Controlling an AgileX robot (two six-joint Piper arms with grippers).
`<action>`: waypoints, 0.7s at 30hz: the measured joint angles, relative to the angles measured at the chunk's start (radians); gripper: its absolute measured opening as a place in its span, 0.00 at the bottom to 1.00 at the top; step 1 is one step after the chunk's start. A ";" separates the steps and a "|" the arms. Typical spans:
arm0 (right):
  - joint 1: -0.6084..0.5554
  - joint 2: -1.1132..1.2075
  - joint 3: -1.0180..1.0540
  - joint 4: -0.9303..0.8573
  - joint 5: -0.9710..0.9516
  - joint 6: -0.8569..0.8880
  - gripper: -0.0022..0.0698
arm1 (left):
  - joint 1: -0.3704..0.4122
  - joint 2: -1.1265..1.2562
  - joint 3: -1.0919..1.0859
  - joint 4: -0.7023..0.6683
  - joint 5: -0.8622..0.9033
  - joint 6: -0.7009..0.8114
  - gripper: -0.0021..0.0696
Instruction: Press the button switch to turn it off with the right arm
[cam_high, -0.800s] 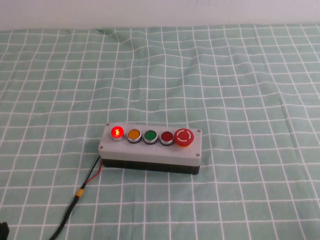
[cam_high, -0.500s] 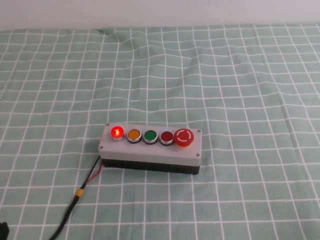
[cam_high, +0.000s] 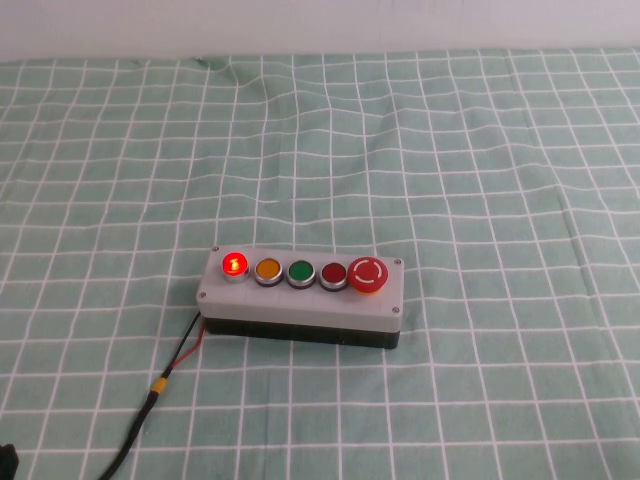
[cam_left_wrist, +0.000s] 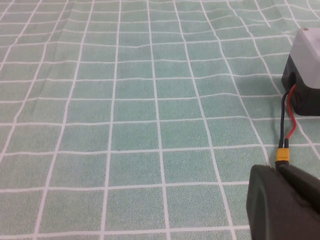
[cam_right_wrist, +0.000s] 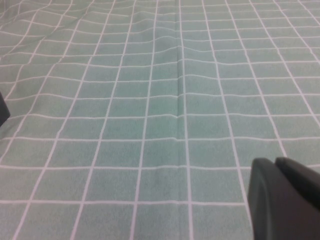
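Red-lit button switch (cam_high: 233, 264) awaits a square, centred press at nine o'clock on its box (cam_high: 300, 300); left gripper (cam_left_wrist: 285, 205) and right gripper (cam_right_wrist: 285, 200) sit low over the surface (cam_high: 450, 150), jaws shut.

1. The black, matte left gripper (cam_left_wrist: 282, 202) shows only as a blurred dark edge in its wrist view, low over the tabletop.
2. The black, matte right gripper (cam_right_wrist: 282, 197) shows likewise in its own wrist view.
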 joint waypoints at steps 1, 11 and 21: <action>0.000 0.000 0.000 0.000 0.000 0.000 0.01 | 0.000 0.000 0.000 0.000 0.000 0.000 0.02; 0.000 0.000 0.000 0.000 -0.060 0.000 0.01 | 0.000 0.000 0.000 0.000 0.000 0.000 0.02; 0.000 0.000 0.000 0.001 -0.462 0.000 0.01 | 0.000 0.000 0.000 0.000 0.000 0.000 0.02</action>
